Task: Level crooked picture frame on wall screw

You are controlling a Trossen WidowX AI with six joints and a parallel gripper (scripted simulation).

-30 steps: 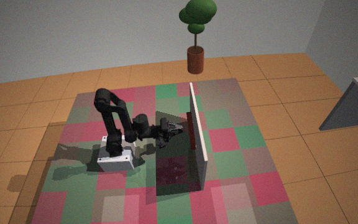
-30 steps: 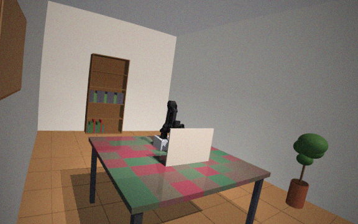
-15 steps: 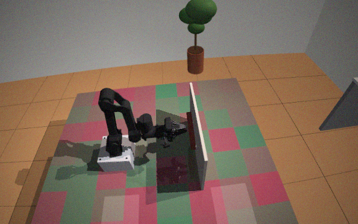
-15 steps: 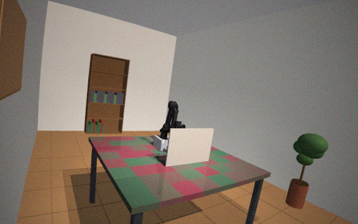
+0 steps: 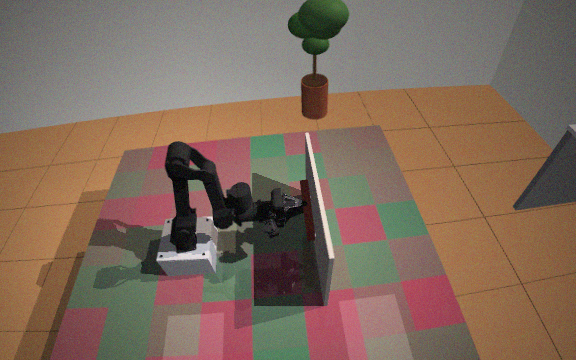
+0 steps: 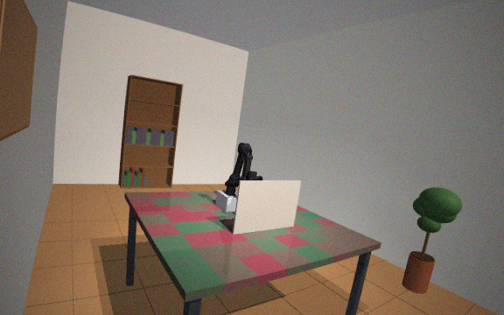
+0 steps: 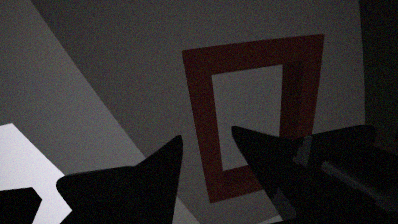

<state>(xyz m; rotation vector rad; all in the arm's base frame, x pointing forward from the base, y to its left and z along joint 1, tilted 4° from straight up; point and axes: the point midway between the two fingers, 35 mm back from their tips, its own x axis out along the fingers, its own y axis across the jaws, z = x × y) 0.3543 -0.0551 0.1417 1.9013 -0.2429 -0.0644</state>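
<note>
At three o'clock from the arm's white base (image 5: 188, 264) (image 6: 223, 202), across the patchwork worktop (image 5: 403, 220) (image 6: 217, 238), the red picture frame (image 5: 307, 210) (image 7: 200, 110) hangs on the near face of an upright panel (image 5: 320, 215) (image 6: 267, 206) (image 7: 255, 15). The tool (image 5: 304, 204) (image 7: 206, 134) stands partly open beside it, gripping nothing visible, probably so that its fingers can straddle a frame bar. Only the wrist view shows the frame's opening, its upper edge climbing towards two o'clock; the exterior view gives just the panel's blank back. Whether the fingers touch the frame, I cannot tell.
</note>
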